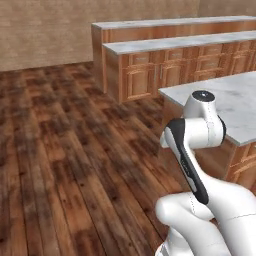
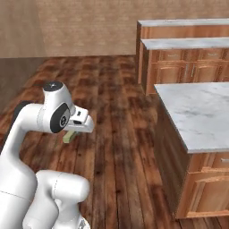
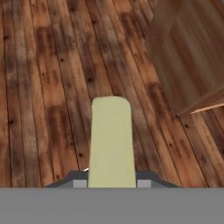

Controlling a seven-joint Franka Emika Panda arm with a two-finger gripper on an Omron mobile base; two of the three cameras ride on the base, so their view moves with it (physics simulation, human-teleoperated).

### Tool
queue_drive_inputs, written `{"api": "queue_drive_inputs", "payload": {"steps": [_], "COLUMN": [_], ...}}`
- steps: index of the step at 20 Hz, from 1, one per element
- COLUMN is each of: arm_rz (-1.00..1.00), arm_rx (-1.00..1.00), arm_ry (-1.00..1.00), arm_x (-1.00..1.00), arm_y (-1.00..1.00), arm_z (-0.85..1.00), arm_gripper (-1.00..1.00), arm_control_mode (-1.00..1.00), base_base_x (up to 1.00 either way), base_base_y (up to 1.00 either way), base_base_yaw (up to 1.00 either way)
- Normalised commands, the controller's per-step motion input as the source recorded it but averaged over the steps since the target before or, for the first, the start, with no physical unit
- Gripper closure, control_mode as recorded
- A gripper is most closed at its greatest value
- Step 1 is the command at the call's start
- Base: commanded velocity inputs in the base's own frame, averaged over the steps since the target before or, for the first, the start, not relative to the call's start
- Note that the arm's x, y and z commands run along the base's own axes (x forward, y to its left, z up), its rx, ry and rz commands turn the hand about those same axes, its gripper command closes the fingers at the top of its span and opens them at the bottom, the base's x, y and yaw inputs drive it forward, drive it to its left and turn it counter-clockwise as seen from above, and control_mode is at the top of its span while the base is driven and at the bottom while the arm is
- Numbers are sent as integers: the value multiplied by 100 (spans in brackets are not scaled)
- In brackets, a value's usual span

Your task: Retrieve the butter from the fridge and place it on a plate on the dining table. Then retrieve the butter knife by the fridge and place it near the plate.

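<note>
A kitchen of dark wood floor, brick wall and marble-topped counters.

Dark brown plank floor (image 1: 75,165) fills the left and centre of the left base view, its boards streaked and knotted, running away toward a tan brick wall (image 1: 45,35) across the top of the frame. In the upper right stand two long counters in warm orange-brown wood: a taller one (image 1: 150,24) at the back and, just in front of it, a lower cabinet counter (image 1: 165,67) with panelled doors and drawers under a pale marble top. At the right edge, nearer, a third marble-topped counter (image 2: 197,112) juts in, with drawers at its lower corner. Light is even and soft.
</note>
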Motion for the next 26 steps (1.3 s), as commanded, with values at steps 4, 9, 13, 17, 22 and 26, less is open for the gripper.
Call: {"api": "queue_drive_inputs", "payload": {"steps": [4,9,13,17,22,26], "arm_rz": [0,0,0,0,0,0], "arm_rx": [0,0,0,0,0,0], "arm_ry": [0,0,0,0,0,0], "arm_x": [0,0,0,0,0,0], "arm_y": [0,0,0,0,0,0], "arm_z": [0,0,0,0,0,0], "arm_gripper": [100,100,100,100,100,100], "arm_control_mode": [100,100,100,100,100,100], "base_base_x": [49,97,100,100,100,100], "base_base_y": [98,84,17,4,32,58], "base_base_yaw": [-34,-13,4,6,2,-10]}}
